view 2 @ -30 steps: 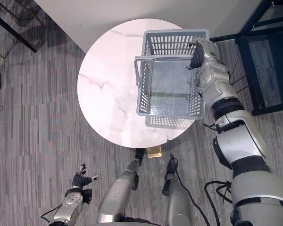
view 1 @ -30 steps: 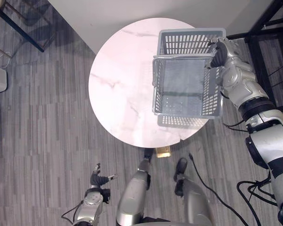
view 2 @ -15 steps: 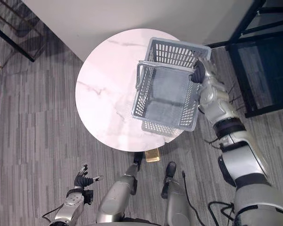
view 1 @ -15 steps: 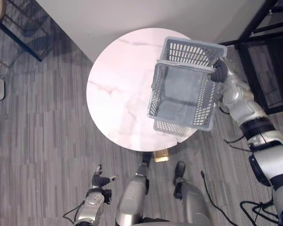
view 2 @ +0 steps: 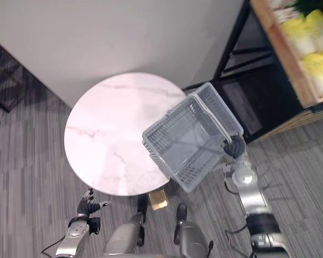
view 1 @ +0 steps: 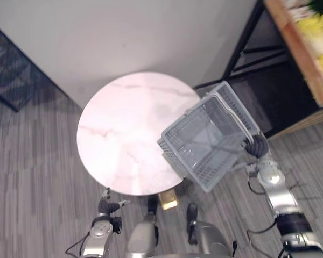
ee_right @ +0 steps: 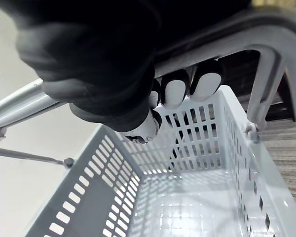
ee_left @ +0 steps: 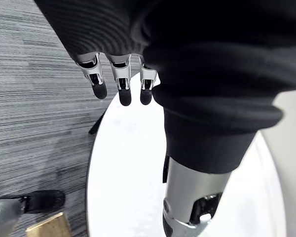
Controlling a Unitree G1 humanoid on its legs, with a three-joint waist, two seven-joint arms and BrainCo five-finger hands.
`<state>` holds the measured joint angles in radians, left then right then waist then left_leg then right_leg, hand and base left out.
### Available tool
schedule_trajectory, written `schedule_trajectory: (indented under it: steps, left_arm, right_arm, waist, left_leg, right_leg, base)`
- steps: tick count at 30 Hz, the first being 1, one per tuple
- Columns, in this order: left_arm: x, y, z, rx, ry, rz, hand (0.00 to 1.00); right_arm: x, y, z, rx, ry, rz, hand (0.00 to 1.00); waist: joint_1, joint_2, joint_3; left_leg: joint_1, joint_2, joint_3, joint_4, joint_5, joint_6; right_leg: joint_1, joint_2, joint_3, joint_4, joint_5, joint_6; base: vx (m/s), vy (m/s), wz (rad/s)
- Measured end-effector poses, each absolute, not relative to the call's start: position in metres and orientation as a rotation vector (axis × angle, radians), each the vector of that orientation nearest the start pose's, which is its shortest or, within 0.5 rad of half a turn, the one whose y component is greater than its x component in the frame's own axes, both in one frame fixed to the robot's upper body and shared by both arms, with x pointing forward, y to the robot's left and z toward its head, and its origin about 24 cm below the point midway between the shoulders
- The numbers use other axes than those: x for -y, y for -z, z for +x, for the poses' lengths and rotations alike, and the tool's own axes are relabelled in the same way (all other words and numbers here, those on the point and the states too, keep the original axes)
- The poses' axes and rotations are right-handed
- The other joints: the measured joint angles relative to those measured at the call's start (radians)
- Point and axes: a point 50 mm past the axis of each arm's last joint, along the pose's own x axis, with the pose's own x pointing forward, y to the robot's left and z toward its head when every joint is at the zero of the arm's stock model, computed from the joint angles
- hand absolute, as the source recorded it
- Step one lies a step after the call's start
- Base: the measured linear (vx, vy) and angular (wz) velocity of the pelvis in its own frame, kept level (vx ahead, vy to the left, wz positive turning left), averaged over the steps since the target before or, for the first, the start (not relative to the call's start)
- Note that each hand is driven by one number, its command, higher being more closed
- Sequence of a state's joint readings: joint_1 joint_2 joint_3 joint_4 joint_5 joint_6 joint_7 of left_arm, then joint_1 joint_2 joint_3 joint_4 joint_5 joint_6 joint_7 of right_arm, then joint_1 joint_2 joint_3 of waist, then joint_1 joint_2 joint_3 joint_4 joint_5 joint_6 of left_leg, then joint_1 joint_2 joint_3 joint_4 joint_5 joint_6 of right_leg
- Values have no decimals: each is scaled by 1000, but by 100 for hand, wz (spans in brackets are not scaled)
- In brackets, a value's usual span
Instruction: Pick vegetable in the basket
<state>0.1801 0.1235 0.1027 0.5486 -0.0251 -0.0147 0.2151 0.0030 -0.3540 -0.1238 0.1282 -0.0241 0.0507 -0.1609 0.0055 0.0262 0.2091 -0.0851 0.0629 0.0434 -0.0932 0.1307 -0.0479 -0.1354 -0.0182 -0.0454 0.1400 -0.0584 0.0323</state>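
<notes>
Grey slotted plastic basket [view 1: 207,138], tilted.

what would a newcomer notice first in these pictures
The grey basket stands out first: empty and tilted, it hangs from the right hand, whose fingers curl round its handle, at the right edge of the round white table. Next come what look like yellow vegetables on the wooden shelf at the far right. The left hand hangs open, by the table's near left edge.

grey slotted basket [view 1: 207,141], white pink-veined marble counter [view 1: 124,134], grey striped floor [view 1: 32,177], yellow vegetables [view 2: 317,32] on a wooden shelf [view 2: 282,56].
</notes>
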Motion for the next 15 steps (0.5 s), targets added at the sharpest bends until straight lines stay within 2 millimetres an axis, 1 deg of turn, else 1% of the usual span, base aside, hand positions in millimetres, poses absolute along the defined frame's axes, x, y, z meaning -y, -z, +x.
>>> schedule_trajectory:
  steps: [2, 4, 6, 9, 11, 13, 15]
  left_arm:
    - [-232, 102, 143, -710, -401, 143, 0]
    - [-234, 103, 140, -716, -402, 152, 0]
    - [-236, 102, 139, -716, -409, 161, 0]
    - [-240, 97, 137, -689, -429, 159, 0]
    - [-237, 94, 139, -670, -431, 150, 0]
    - [-232, 91, 142, -652, -429, 132, 0]
    - [-228, 84, 150, -604, -425, 119, 0]
  right_arm:
    - [266, -26, 230, -165, 339, -294, 100]
    - [265, -17, 219, -196, 349, -255, 100]
    - [263, -7, 210, -233, 351, -215, 100]
    - [256, 7, 197, -284, 348, -152, 100]
    - [250, 11, 194, -296, 344, -119, 100]
    - [243, 13, 191, -298, 350, -79, 100]
    - [236, 20, 182, -325, 373, -17, 100]
  waist:
    - [-15, -3, -26]
    - [-21, -2, -43]
    - [-21, -3, -44]
    - [-20, -5, -45]
    - [-18, -7, -45]
    - [-16, -10, -43]
    - [-11, -22, -28]
  left_leg:
    - [22, 1, 32, 1, -15, 3]
    - [28, 3, 58, 18, -26, 0]
    - [40, 4, 83, 40, -43, 5]
    - [67, 8, 131, 52, -61, 8]
    - [66, 14, 163, 78, -73, 15]
    - [60, 22, 204, 121, -101, 20]
    - [5, 49, 232, 244, -169, 24]
  right_leg:
    - [11, 1, 35, -7, 5, 7]
    - [14, 2, 62, -13, 13, 10]
    - [31, 3, 87, -23, 23, 11]
    - [43, 8, 134, -24, 36, 10]
    - [42, 8, 158, -24, 47, 11]
    - [42, 8, 175, -21, 58, 14]
    - [34, 19, 203, -1, 63, 18]
  base:
    - [27, 30, -39]
    - [25, 14, -38]
    - [30, 11, -40]
    - [17, 13, -42]
    - [-6, 15, -46]
    - [-32, 24, -45]
    - [-103, 22, -42]
